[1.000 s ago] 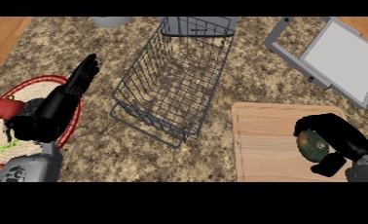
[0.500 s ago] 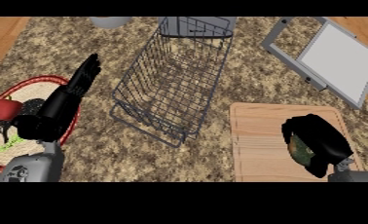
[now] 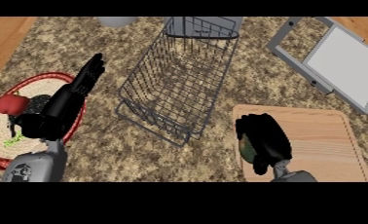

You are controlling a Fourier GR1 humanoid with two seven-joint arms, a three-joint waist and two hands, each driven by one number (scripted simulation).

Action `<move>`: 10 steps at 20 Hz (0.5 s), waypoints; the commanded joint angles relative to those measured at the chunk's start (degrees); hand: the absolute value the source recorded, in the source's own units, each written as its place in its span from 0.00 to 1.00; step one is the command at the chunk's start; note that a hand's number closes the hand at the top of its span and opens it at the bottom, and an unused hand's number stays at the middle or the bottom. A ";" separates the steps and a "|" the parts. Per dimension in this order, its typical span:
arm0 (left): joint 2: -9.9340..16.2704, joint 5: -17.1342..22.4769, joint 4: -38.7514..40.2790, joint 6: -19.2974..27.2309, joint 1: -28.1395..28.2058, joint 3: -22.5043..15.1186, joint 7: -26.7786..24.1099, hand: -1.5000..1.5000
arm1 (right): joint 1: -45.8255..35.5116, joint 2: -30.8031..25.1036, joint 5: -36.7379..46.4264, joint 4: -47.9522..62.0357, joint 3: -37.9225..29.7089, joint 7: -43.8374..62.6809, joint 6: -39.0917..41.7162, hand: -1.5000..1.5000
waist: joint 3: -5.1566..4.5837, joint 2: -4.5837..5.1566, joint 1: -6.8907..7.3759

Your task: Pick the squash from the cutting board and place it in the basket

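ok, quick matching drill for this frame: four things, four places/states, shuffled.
1. dark wire basket
2. light wooden cutting board
3. right hand
4. red-rimmed plate

a. far left, beside the left hand
b. lower right of counter
c. centre
d. curled round the green squash

Pairs: 1-c, 2-b, 3-d, 4-a

I saw even, fairly bright light over the speckled counter [image 3: 215, 38], with no glare anywhere. The wire basket [image 3: 179, 86] threw only a faint shadow beneath its lower rim. The black right hand [image 3: 265, 138] read as a dark mass with little detail, its fingers hard to separate. Straight edges of the cutting board [image 3: 316, 140] looked undistorted.
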 commanded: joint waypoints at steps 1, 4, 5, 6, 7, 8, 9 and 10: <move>-0.28 0.24 0.04 -0.38 -0.68 -0.48 -0.09 0.50 | 1.41 4.77 -6.59 -1.93 6.90 10.74 -3.46 1.00 | 1.80 0.62 0.76; -0.97 -0.41 0.10 0.33 -0.78 -1.05 0.05 0.50 | 1.39 4.87 -11.94 -5.17 12.16 15.91 -8.37 1.00 | 2.01 0.50 1.46; -0.81 -0.02 0.66 -0.24 -0.39 -0.96 -0.02 0.50 | 1.20 4.90 -14.08 -6.96 13.67 18.12 -11.15 1.00 | 1.96 0.49 1.36; -0.78 -0.54 0.86 0.10 -0.93 -1.08 -0.13 0.50 | 0.28 4.93 -16.11 -8.91 15.25 19.18 -14.00 1.00 | 2.05 0.46 1.29; -0.57 -0.38 0.79 -0.14 -0.94 -0.97 0.00 0.50 | -0.71 4.95 -16.76 -10.37 17.22 21.09 -16.47 1.00 | 1.97 0.25 1.88; -0.90 -0.18 1.09 0.28 -1.26 -0.64 -0.21 0.50 | -0.31 4.96 -18.25 -12.79 19.52 22.77 -19.24 1.00 | 1.87 0.02 1.19; -1.30 -0.18 1.18 -0.32 -1.05 -1.62 -0.17 0.50 | -2.22 4.98 -18.90 -13.83 20.96 24.98 -21.49 1.00 | 1.79 0.15 1.81; -0.46 -0.38 0.99 -0.22 -1.57 -0.93 -0.02 0.50 | -2.39 4.99 -18.71 -14.82 22.72 26.69 -24.55 1.00 | 1.78 -0.06 1.95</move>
